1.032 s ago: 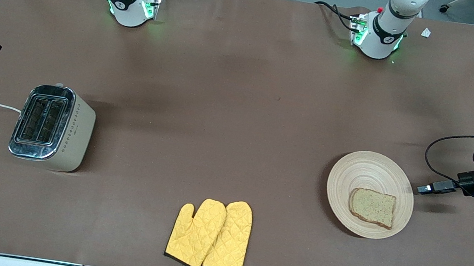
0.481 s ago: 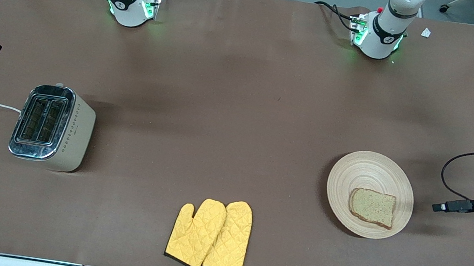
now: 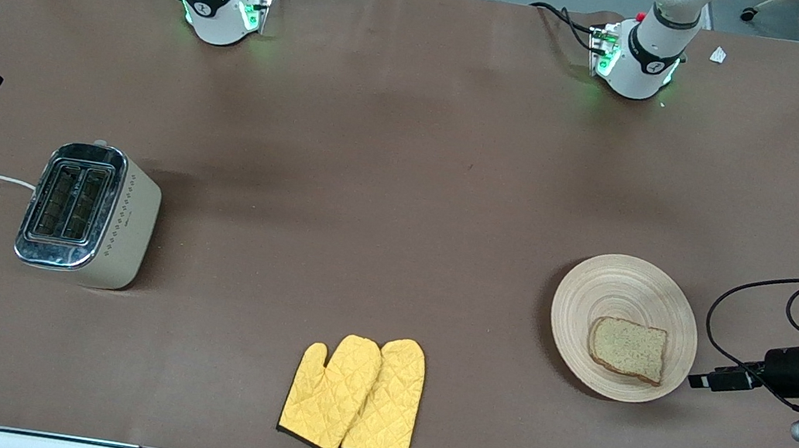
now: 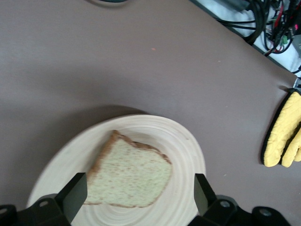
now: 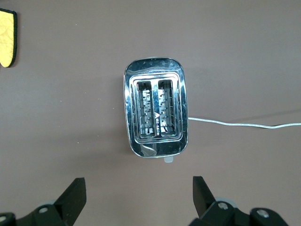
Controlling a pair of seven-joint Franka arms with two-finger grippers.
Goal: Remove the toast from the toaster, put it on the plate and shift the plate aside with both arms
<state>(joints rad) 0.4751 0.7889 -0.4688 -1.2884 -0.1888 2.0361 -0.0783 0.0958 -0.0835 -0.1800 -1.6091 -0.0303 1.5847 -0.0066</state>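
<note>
plate (image 4: 188,155) rim cut off at left wrist view's edge; oven mitts (image 4: 283,132) partly cropped there too.

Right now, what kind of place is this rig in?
Probably a robotics lab staged as a kitchen: two arms bolted to a brown-covered table, a toaster, oven mitts and toast on a plate, cables along the edge.

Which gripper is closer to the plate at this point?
The left. The left gripper is open beside the plate, at its rim near the toast. The right gripper is open high above the toaster.
</note>
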